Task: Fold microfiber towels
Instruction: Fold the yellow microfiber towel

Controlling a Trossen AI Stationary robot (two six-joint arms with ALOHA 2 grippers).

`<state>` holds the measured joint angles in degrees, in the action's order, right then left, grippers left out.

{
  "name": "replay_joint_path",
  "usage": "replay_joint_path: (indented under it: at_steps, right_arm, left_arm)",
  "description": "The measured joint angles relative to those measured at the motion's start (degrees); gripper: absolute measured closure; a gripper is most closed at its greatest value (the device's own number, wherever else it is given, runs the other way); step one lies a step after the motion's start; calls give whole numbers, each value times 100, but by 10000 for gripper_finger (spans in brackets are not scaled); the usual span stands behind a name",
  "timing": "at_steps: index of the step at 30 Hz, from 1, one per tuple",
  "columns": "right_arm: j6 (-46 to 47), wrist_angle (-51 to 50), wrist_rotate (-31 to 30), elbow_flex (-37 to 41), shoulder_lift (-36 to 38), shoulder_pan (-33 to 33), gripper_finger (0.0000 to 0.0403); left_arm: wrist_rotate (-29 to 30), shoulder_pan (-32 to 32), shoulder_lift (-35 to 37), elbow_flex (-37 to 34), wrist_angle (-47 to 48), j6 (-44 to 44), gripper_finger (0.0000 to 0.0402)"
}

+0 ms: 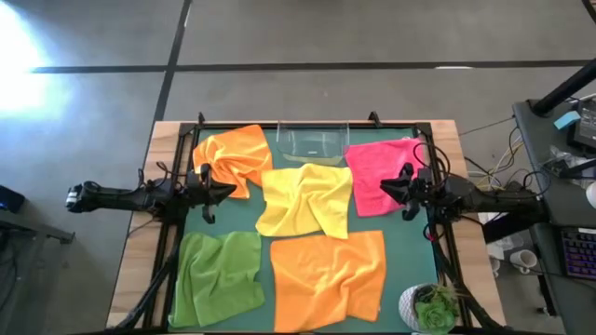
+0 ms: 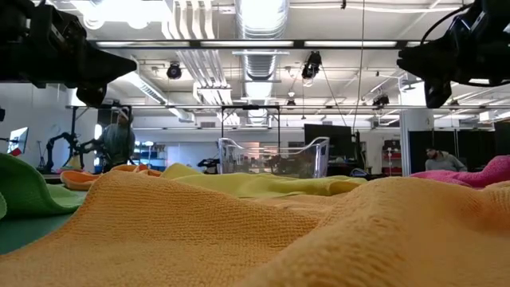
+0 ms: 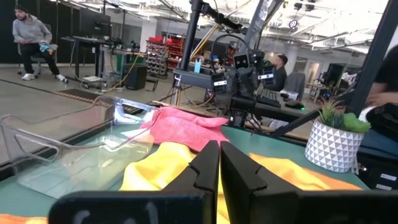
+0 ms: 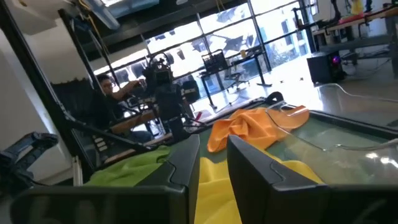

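Five microfiber towels lie on the green mat. A crumpled orange one [image 1: 233, 156] is at the far left, a yellow one [image 1: 305, 198] in the middle and a hot pink one [image 1: 382, 172] at the far right. A lime green one [image 1: 221, 276] is at the near left and a second orange one [image 1: 328, 277] at the near centre. My left gripper [image 1: 223, 189] [image 3: 219, 148] hovers shut, level, above the near edge of the far orange towel. My right gripper [image 1: 389, 189] [image 4: 212, 142] hovers over the pink towel's near edge, its fingers a little apart with nothing between them.
A clear plastic bin [image 1: 312, 141] stands at the far edge between the orange and pink towels. A potted plant in a white patterned pot [image 1: 430, 309] sits at the near right corner. A black frame [image 1: 307, 125] runs around the mat. People sit in the room beyond.
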<state>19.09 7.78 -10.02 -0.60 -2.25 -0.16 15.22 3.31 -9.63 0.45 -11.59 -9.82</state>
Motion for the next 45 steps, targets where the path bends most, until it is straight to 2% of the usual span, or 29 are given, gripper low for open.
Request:
replay_joint_path:
  at_steps: [33, 41, 45]
  right_arm:
    - [7, -25, -16, 0, -18, 0, 330]
    - [847, 18, -79, -16, -21, 0, 330]
    - [1175, 19, -372, -52, -18, 0, 330]
  left_arm:
    - [0, -2, -11, -2, 11, -2, 402]
    - [0, -2, -11, -2, 11, -2, 401]
    - [0, -2, -11, -2, 11, -2, 401]
